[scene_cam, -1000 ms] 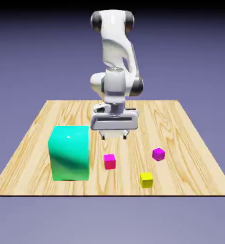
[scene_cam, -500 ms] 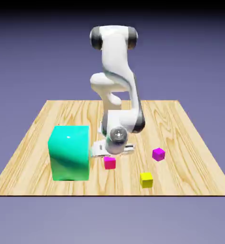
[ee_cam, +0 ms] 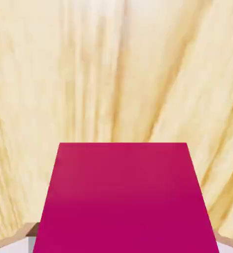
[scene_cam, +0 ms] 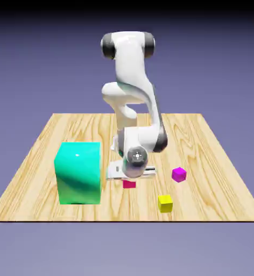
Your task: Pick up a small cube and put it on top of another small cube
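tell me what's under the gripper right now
The hot-pink cube sits under the gripper, held between the fingers just off the wooden table. In the exterior view only its lower part shows; the hand covers its top. The hand view shows it filling the space between the open fingers.

Exterior view: fixed, raised, looking down across the whole pale wooden table (scene_cam: 48,140) from well back. Hand view: pointed down along the gripper, very near the boards; the tiny hot-pink cube (ee_cam: 123,197) fills its lower half. Both views share that cube (scene_cam: 129,184) and the surrounding wood.
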Robot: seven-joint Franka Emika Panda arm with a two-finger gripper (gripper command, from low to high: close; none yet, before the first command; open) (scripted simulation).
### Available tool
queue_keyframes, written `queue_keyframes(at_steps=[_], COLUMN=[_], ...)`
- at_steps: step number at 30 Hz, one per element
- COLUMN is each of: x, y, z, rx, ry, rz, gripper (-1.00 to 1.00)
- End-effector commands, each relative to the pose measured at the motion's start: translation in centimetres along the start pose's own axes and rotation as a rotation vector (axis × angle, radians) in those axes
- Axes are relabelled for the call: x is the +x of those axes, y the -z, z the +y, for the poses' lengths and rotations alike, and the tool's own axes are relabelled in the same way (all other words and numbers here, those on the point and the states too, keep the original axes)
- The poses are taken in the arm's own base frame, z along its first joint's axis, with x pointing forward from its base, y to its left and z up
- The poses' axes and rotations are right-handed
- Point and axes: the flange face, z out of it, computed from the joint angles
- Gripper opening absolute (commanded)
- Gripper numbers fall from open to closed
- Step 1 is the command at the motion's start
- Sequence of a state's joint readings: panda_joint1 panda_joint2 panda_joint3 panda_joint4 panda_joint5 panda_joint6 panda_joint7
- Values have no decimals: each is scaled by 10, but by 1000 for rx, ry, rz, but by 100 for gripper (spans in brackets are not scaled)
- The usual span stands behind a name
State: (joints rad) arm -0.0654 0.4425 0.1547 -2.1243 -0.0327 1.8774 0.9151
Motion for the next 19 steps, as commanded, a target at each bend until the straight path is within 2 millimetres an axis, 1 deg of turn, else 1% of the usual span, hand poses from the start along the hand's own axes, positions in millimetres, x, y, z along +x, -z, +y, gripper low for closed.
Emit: queue_keyframes(at_steps=[1,6,9,10,11,14,15,16,17,19], x=[-2,-16,-26,-28,-28,-28,-29,-29,-29,-28], y=[8,52,83,89,89,37,26,26,26,61], z=[-10,-54,-74,-77,-77,-93,-96,-96,-96,-87], rx=[15,103,156,165,165,166,165,165,165,166], ry=[-30,-172,-250,-263,-263,-263,-263,-263,-263,-263], rz=[-12,-111,-190,-206,-206,-206,-206,-206,-206,-206], gripper=[-100,-100,-100,-100,-100,-100,-100,100,100,100])
